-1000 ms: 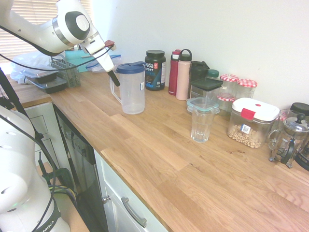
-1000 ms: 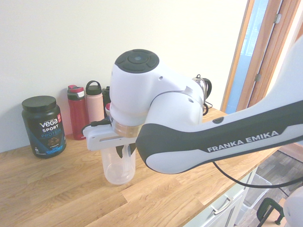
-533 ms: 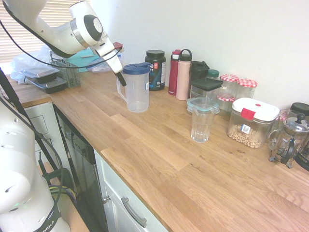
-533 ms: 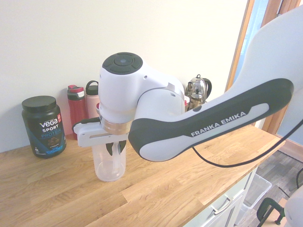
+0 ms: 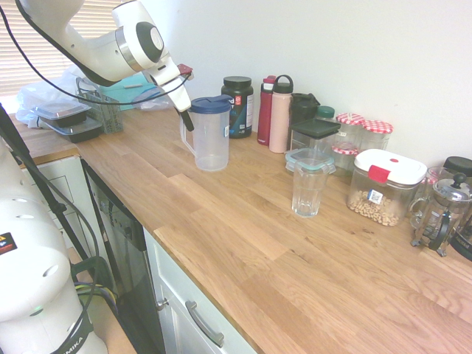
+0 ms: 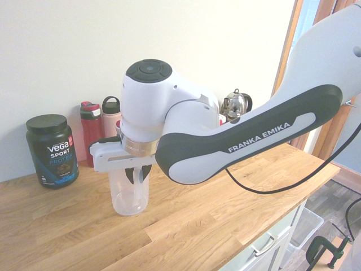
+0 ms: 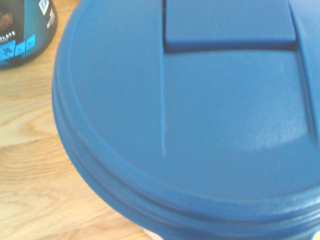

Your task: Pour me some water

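Observation:
A clear plastic pitcher point(image 5: 210, 140) with a blue lid stands upright on the wooden counter, in front of the black protein tub. My gripper point(image 5: 186, 118) sits at the pitcher's handle on its left side, its dark fingers closed around the top of the handle. From the other side the gripper point(image 6: 138, 174) hangs in front of the pitcher point(image 6: 130, 197). The blue lid point(image 7: 200, 110) fills the wrist view. An empty clear glass point(image 5: 307, 193) stands apart to the right, mid-counter. I cannot tell whether there is water in the pitcher.
Behind the pitcher stand a black protein tub point(image 5: 237, 107), a red bottle point(image 5: 265, 110) and a pink bottle point(image 5: 280, 114). Lidded containers, a nut box point(image 5: 383, 188) and a French press point(image 5: 440, 214) line the wall on the right. A dish rack point(image 5: 96, 110) sits far left.
The gripper and the pitcher have shifted right along the counter, closer to the protein tub and bottles. Most of that shift came early; little has moved in the last half second.

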Tool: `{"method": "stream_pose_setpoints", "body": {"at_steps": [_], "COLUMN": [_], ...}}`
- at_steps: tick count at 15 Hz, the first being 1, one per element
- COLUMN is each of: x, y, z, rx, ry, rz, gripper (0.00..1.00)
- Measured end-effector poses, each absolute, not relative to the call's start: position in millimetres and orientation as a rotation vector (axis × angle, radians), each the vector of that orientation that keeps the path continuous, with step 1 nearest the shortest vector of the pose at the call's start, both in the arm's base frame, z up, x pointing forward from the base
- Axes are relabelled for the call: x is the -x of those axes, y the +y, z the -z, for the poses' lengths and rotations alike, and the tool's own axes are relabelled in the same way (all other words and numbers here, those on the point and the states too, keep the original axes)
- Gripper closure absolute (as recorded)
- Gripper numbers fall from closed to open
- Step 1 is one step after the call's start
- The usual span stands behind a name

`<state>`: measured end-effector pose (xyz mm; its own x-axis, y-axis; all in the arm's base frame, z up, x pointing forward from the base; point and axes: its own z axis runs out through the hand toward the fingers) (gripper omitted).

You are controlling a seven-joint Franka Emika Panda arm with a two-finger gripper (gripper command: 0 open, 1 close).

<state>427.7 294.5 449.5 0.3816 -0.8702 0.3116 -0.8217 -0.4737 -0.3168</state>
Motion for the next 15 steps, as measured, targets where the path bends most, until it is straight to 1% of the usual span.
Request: {"method": "stream_pose_setpoints", "body": {"at_steps": [3, 6, 8, 10, 12, 15], "x": [-423.0, -400.0, -376.8, -350.3, -331.3, -315.4], "y": [293.9, 312.1, 322.0, 318.9, 299.9, 242.3], "z": [-445.4, -435.5, -430.8, -434.1, -440.8, -439.1], "rx": [2.549, 2.649, 2.729, 2.84, 2.931, 2.946], "ry": [1.55, 1.491, 1.426, 1.388, 1.313, 1.294], "rz": [0.664, 0.622, 0.543, 0.394, 0.24, 0.177], "gripper": [0.0, 0.0, 0.0, 0.0, 0.0, 0.0]}}
